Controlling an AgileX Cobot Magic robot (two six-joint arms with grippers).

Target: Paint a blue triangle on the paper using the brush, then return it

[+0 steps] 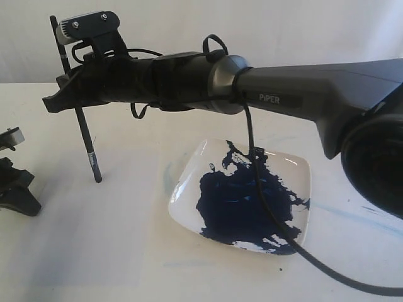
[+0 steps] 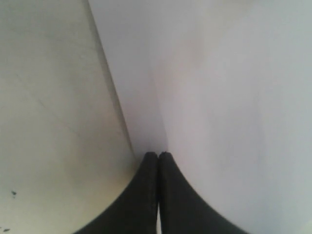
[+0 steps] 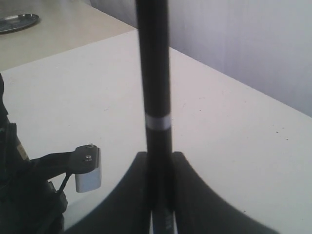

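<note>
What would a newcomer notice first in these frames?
The pool of dark-blue paint spread over the white square dish stands out first, just right of centre in the exterior view. Next is the black arm stretched across above it from the right. Its right gripper clamps a thin black brush nearly upright, tip down, left of the dish.

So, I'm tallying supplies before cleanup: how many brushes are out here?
1. The brush is gripped nearly upright in the right end effector, tip down, to the left of the paint dish in the exterior view. Others could lie outside the views.
</note>
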